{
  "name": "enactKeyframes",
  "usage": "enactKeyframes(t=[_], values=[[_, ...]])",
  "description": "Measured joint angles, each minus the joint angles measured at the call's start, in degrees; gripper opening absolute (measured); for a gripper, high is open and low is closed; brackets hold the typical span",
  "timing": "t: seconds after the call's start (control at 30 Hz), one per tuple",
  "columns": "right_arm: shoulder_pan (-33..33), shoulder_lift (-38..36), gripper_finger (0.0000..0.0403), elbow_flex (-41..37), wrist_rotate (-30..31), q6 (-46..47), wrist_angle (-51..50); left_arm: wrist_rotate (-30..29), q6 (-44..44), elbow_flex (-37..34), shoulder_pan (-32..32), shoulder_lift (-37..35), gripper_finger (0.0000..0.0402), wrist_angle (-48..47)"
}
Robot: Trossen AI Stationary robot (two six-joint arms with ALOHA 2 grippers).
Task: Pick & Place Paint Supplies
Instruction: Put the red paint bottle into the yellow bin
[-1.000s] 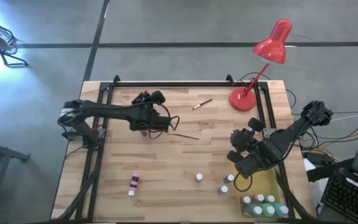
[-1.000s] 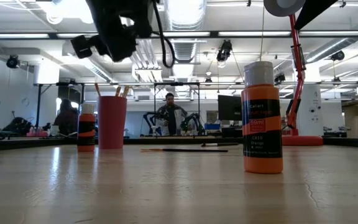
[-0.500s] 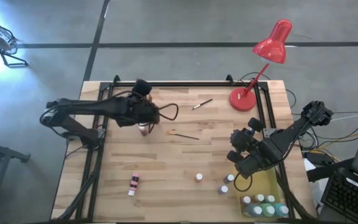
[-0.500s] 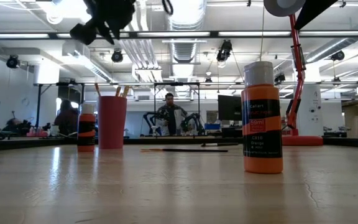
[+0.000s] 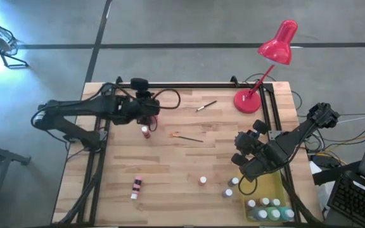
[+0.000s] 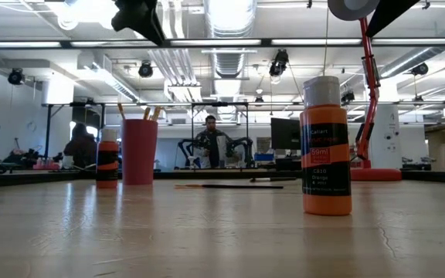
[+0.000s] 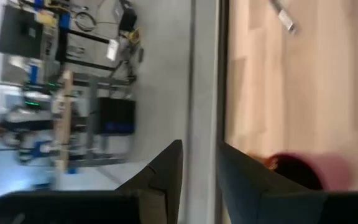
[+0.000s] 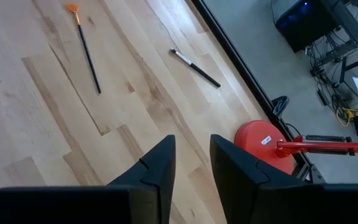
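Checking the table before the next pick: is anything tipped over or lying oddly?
One paint bottle lies on its side near the table's front left, while the others stand upright. Two paintbrushes lie loose on the wood. Nothing looks spilled.

My table (image 5: 189, 158) is evenly and brightly lit from overhead, with only soft, faint shadows under my arms. At the far left, the floor glares blue-white. From table height, ceiling lights (image 6: 230, 15) blow out to white and streak the wood with pale reflections; the near orange bottle (image 6: 327, 147) is sharp, while the room behind is softer. My left wrist picture is smeared with motion blur. My right wrist picture is crisp.
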Motion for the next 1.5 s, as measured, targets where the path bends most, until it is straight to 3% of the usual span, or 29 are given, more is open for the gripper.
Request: enactKeyframes(t=[0.1, 0.27, 0.37, 0.47, 0.83, 1.13, 1.5], values=[[0.0, 0.0, 0.0087, 0.0, -0.4, 0.0, 0.0, 4.2, -5.8, 0.0, 0.0, 0.0, 0.0101, 0.0], [0.0, 0.0, 0.0069, 0.0, -0.4, 0.0, 0.0, 20.7, -15.8, -0.4, 0.0, 0.1, 0.0101, 3.2], [0.0, 0.0, 0.0061, 0.0, -0.4, 0.0, 0.0, 31.9, -17.3, -3.4, -0.6, -1.1, 0.0101, 11.7], [0.0, 0.0, 0.0056, 0.0, -0.4, 0.1, 0.0, 37.1, -16.9, -8.2, -1.6, -3.1, 0.0101, 22.7], [0.0, 0.0, 0.0053, 0.0, -0.4, -0.1, 0.0, 37.8, -21.5, -26.8, -6.8, -14.3, 0.0101, 51.6], [0.0, 0.0, 0.0081, 0.0, 0.0, -0.4, 0.0, 36.9, -31.7, -36.2, -7.4, -22.1, 0.0101, 53.0], [0.0, 0.0, 0.0107, 0.0, 0.0, -0.1, 0.0, 25.7, -39.0, -43.8, -12.8, -26.6, 0.0101, 53.4]])
